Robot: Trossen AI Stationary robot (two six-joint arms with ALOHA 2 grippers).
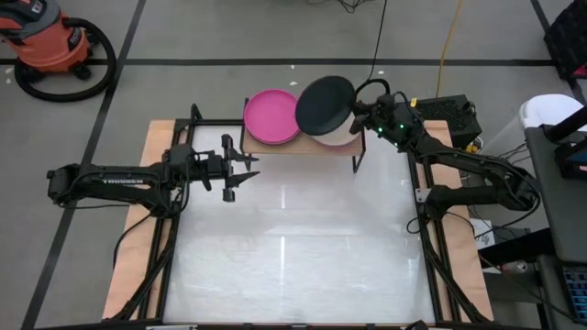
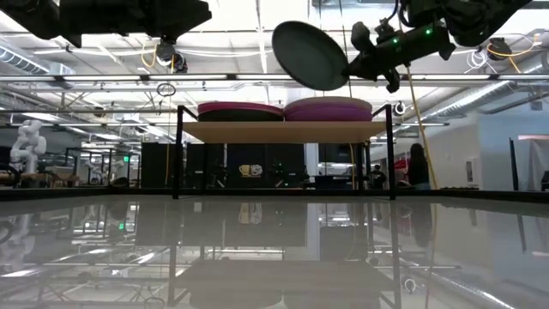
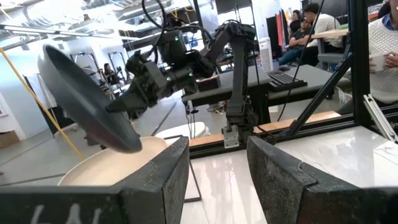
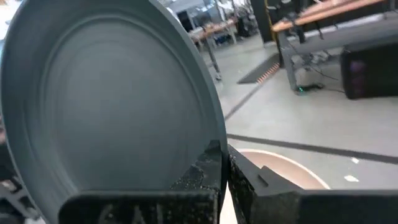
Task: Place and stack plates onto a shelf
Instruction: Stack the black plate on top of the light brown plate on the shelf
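While right gripper (image 1: 359, 117) pinches the dark grey plate (image 1: 325, 104) tilted above the shelf (image 1: 275, 147), left gripper (image 1: 240, 172), arm marked "TROSSEN", waits narrowly parted at 9 o'clock.

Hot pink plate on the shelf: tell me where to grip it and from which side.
Grip the hot pink plate by its rim on the side facing the left end effector. It lies flat atop its stack on the shelf, so only the edge is pinchable.
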